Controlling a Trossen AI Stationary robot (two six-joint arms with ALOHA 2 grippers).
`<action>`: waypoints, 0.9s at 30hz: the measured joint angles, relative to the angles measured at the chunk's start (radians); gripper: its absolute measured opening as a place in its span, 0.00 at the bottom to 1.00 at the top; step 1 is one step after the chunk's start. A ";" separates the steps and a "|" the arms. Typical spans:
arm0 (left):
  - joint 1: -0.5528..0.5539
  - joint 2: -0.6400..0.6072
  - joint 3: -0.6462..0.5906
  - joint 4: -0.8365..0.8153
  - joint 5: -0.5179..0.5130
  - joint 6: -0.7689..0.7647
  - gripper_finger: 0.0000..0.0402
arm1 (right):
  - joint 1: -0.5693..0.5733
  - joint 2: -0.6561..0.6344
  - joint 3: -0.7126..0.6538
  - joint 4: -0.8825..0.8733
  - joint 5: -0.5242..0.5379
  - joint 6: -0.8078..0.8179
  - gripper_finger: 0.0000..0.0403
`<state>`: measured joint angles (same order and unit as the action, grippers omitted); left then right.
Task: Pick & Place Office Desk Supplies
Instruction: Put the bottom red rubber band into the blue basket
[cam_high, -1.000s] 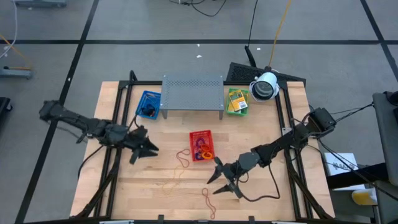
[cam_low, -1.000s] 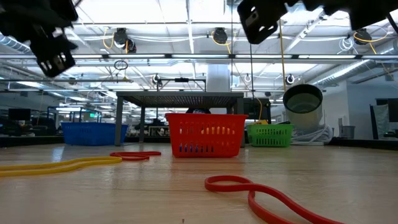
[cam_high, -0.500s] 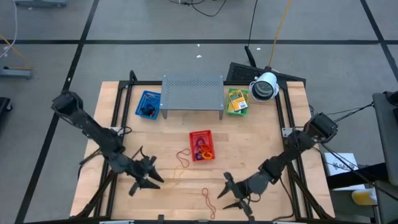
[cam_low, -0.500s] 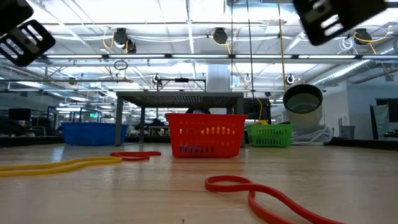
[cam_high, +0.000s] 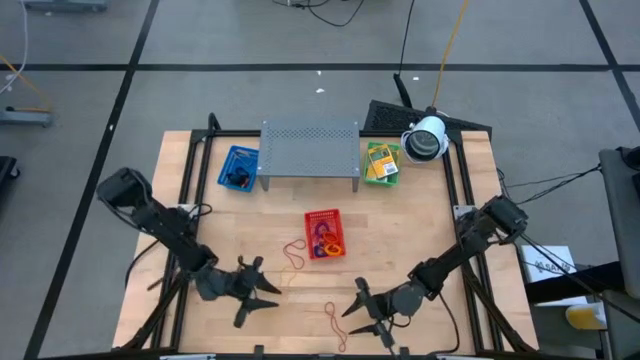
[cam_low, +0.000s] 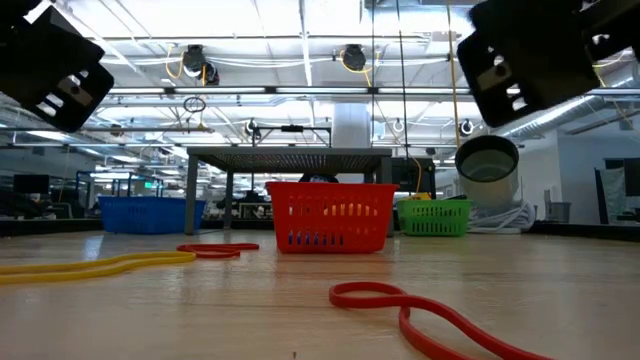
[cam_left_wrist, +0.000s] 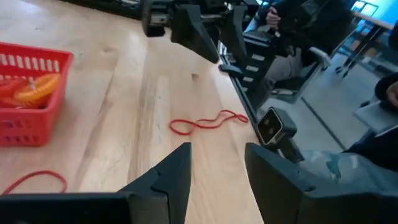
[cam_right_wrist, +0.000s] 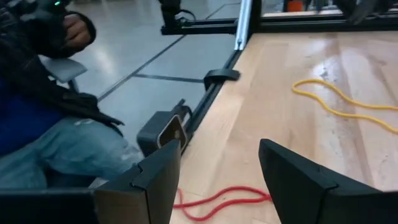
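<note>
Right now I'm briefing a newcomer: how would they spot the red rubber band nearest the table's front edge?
Start at the red mesh basket mid-table and go toward the front edge. The red rubber band lies there, stretched into a long wavy loop. A smaller red loop lies beside the basket; a yellow band lies between.

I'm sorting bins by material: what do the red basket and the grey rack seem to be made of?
The red basket looks like moulded plastic: glossy, evenly coloured, with slotted walls light passes through. The grey rack looks like sheet metal with a matte painted finish: a flat top punched with regular holes, on thin straight legs. Neither is certain from looks alone.
</note>
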<state>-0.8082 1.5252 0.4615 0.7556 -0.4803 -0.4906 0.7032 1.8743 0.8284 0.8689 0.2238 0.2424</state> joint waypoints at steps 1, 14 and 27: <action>0.000 0.019 0.016 -0.005 0.000 -0.001 0.39 | -0.004 0.005 0.000 0.003 0.004 0.001 0.52; 0.000 0.105 0.098 -0.057 0.038 -0.012 0.39 | -0.016 0.044 0.000 -0.117 0.108 0.000 0.52; 0.053 0.105 0.098 -0.056 0.034 0.065 0.39 | -0.084 0.078 -0.001 -0.097 0.057 -0.045 0.52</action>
<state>-0.7548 1.6306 0.5591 0.6994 -0.4461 -0.4259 0.6187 1.9522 0.8276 0.7720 0.2809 0.1970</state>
